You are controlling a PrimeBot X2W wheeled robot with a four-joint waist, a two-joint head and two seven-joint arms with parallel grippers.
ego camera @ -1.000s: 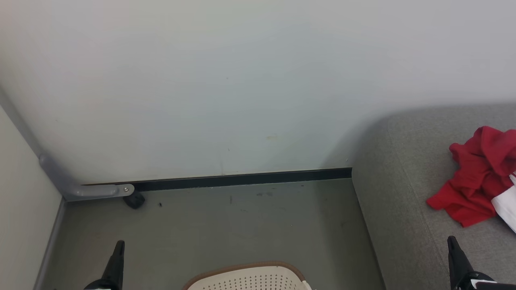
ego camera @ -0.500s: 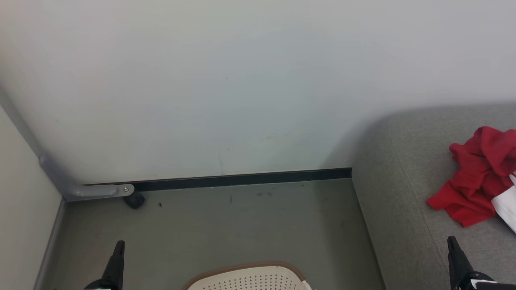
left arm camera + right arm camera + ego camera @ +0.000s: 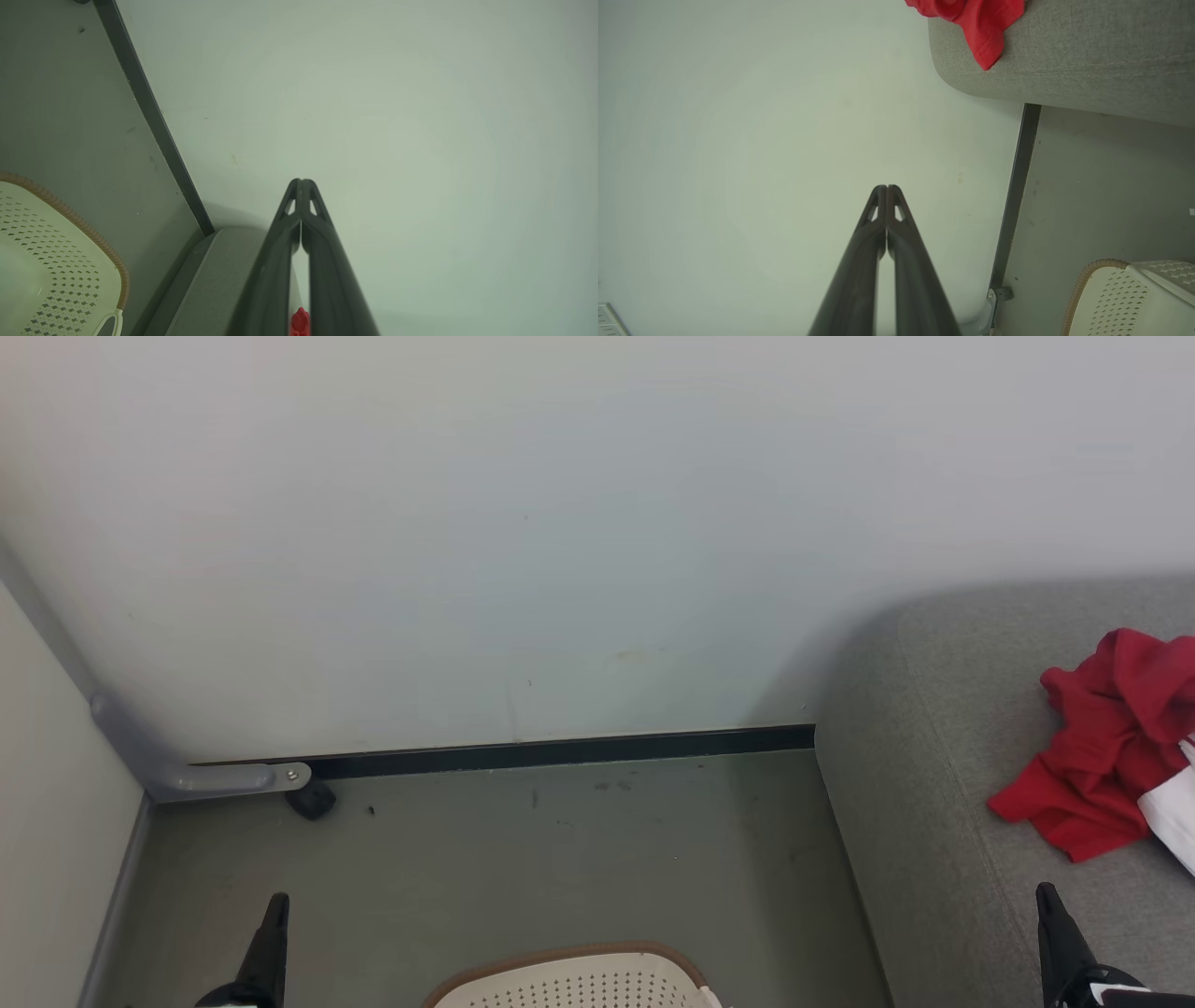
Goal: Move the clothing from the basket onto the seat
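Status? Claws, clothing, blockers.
Left claw shut, right claw shut. Red clothing lying on seat. Basket on floor. No blockers seen.

One basket (image 3: 569, 951), one seat (image 3: 934, 784), one heap of clothing (image 3: 1102, 756) and two grippers, the left gripper (image 3: 277, 902) and right gripper (image 3: 1046, 893), are showing.

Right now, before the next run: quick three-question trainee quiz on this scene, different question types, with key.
1. True or false: the bright red fabric clothing lies on the large grey woven-fabric sofa seat.
2. The left tool is: A) wide open B) shut C) half open.
3. Short answer: which tool is nearer the seat?

Key: 1 true. 2 B. 3 the right tool.
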